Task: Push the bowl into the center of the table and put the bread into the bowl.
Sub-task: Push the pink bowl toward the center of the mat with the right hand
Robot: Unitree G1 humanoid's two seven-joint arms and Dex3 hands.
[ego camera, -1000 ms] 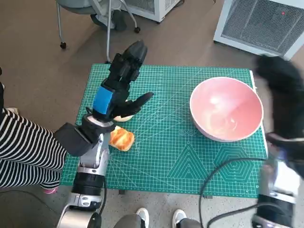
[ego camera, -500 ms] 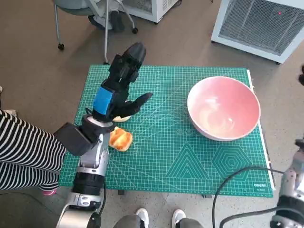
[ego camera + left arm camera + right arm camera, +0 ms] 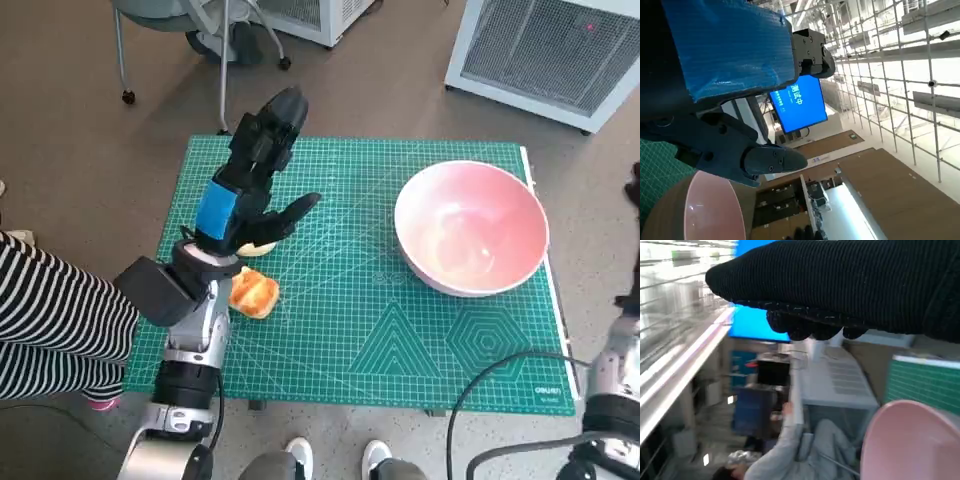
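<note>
Your pink bowl sits on the green mat close to the table's right edge and nearer the far side than the near one, upright and with nothing in it. The bread lies on the mat toward the left edge, well apart from the bowl. Your left robot hand is raised above the left part of the table, over the bread and a little beyond it, with its fingers spread apart and nothing in them. In the left wrist view the bowl's rim shows beyond those black fingers. Your right robot hand is off the table's right edge, beside the bowl without touching it; in the head view only a dark bit shows at the picture's right border, and you cannot tell from the glove whether its fingers are apart or closed. A person in a grey sleeve shows in the right wrist view.
</note>
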